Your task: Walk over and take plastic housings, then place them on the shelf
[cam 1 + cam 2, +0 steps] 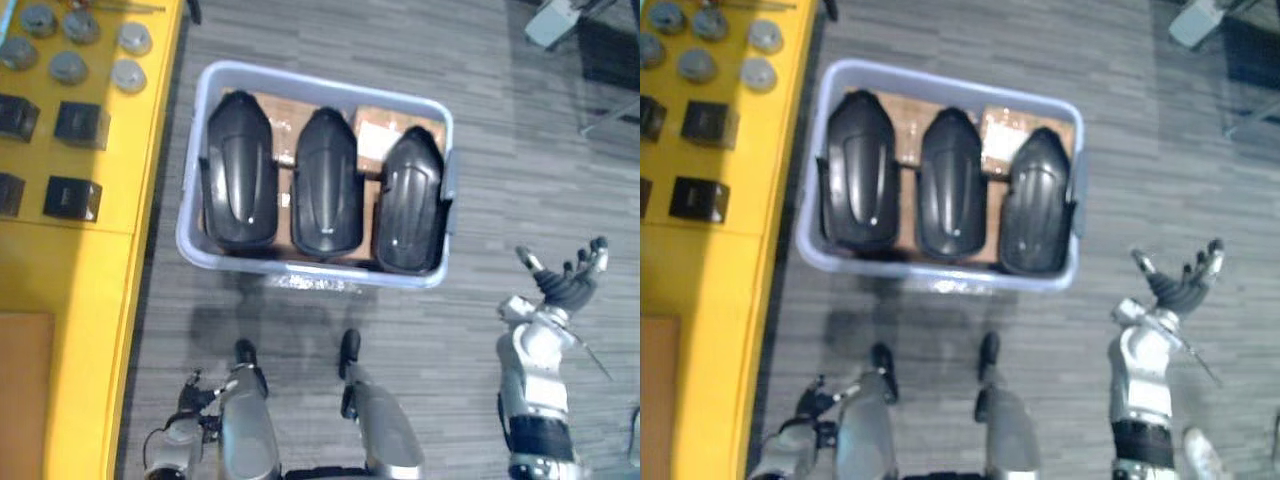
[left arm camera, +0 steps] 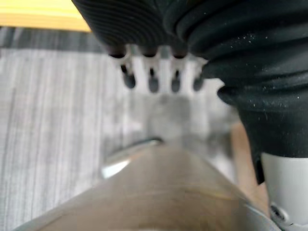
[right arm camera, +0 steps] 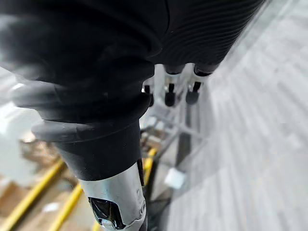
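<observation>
Grey striped floor carries a pale blue plastic tub holding 3 black moulded plastic housings side by side. Right hand is spread and left hand relaxed, both empty. The approach is still under way; next comes reaching down for 1 housing.

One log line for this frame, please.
housings: three in bin, untouched | right hand: open, empty, right of bin | left hand: open, empty

Straight-fingered robot hand over grey floor
</observation>
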Motion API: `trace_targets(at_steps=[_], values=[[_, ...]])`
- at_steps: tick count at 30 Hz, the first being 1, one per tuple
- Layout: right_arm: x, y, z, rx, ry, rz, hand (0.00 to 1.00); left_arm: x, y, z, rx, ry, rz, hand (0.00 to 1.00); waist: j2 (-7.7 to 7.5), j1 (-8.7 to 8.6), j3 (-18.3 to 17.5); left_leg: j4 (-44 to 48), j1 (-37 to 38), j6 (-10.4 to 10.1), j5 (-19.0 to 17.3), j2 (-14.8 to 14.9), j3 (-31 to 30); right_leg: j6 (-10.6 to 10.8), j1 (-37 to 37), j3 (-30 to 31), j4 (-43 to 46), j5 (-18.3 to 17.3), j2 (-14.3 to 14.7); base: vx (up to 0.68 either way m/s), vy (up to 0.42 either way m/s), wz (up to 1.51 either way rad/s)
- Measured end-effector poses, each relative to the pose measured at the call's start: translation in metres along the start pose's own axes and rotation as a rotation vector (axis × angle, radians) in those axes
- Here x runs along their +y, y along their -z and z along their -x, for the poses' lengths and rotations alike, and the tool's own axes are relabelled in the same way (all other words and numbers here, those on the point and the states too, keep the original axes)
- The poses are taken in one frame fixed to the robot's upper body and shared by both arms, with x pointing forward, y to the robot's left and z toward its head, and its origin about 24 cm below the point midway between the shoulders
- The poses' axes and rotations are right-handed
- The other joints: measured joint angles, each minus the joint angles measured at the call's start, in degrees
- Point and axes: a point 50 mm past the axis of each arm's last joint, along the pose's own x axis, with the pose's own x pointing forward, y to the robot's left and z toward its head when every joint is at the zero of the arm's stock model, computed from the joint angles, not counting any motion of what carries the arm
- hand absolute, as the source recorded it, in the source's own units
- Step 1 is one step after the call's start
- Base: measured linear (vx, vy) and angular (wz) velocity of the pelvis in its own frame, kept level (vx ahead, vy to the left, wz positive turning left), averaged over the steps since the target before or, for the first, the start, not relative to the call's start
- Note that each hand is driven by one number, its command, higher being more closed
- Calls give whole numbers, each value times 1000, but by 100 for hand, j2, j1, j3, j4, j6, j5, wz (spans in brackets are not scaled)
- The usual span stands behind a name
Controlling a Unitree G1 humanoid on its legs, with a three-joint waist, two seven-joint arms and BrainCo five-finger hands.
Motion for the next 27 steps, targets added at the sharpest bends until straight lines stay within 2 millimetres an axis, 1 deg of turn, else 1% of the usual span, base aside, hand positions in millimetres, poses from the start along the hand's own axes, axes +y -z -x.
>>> trace_targets(at_steps=[2,3,5,6,7,8,10,12,13,14,15,17,19,21,24,26,27], values=[[3,4,-12,48,22,-10,0,0,-1,0,0,0,9,0,3,34,2,0,-65,7,4,-40,-58,3,-23,-66,-7,2,-27,-1,-20,19],[3,4,-23,67,43,-3,0,-2,-3,-1,-3,1,23,0,28,63,17,1,-147,43,27,-108,-144,17,-56,-142,-16,11,-69,-16,-17,26],[3,0,-35,69,63,-15,0,-4,-5,-2,-1,-3,56,0,64,93,66,6,-213,50,30,-159,-208,35,-89,-171,-12,22,-104,-30,-3,17],[3,-4,-41,64,70,-18,0,-5,-5,-2,-1,-7,59,0,74,131,76,15,-268,66,40,-180,-214,48,-129,-172,-11,32,-123,-48,1,19],[4,-12,-49,44,79,-32,0,-8,-6,-2,3,-5,83,0,142,143,127,33,-345,104,64,-244,-308,54,-129,-280,-8,35,-163,-50,-1,25],[4,-15,-53,38,80,-33,0,-9,-6,-2,3,-3,89,0,172,143,145,30,-362,112,69,-273,-349,54,-129,-327,1,35,-182,-39,2,29],[7,-28,-65,16,88,-37,0,-15,-5,-1,11,8,108,0,264,219,208,27,-372,145,89,-344,-382,55,-137,-362,60,33,-249,-43,8,16],[9,-38,-72,3,93,-40,0,-19,-8,-1,8,20,119,0,358,248,263,34,-411,162,99,-401,-469,56,-152,-453,118,32,-290,-64,9,18],[9,-40,-75,4,91,-36,0,-21,-9,-1,6,23,122,0,383,254,272,42,-452,180,111,-419,-507,55,-178,-478,140,31,-299,-76,8,19],[10,-45,-80,4,95,-34,0,-22,-11,-1,0,30,126,0,389,328,274,40,-553,211,138,-443,-519,56,-298,-480,192,29,-323,-66,4,10],[11,-47,-82,7,98,-40,0,-23,-12,-1,-2,34,128,0,399,351,281,37,-580,219,155,-456,-522,57,-337,-480,218,29,-336,-76,3,11],[13,-55,-89,13,94,-32,0,-28,-14,-1,0,57,153,0,483,382,328,50,-609,247,179,-513,-537,59,-363,-500,262,27,-400,-76,11,8],[18,-59,-91,13,69,-8,0,-29,-13,-1,1,61,154,0,502,387,326,51,-639,274,198,-541,-524,67,-431,-501,329,21,-441,-69,12,1],[20,-60,-93,28,55,4,0,-31,-13,-1,-1,66,155,0,530,394,339,57,-650,295,211,-571,-524,68,-449,-513,365,20,-472,-71,9,3],[22,-60,-95,52,28,52,0,-32,-15,0,-12,77,155,0,550,456,344,79,-698,307,218,-579,-540,63,-507,-634,460,15,-496,-66,-6,3],[24,-61,-96,69,25,67,0,-34,-16,0,-18,84,158,0,591,451,358,141,-783,311,222,-581,-593,63,-535,-685,472,14,-496,-71,-16,11],[24,-60,-99,93,22,81,0,-36,-17,0,-25,93,157,0,657,455,363,177,-834,318,226,-592,-635,64,-535,-753,474,13,-501,-61,-10,14]])
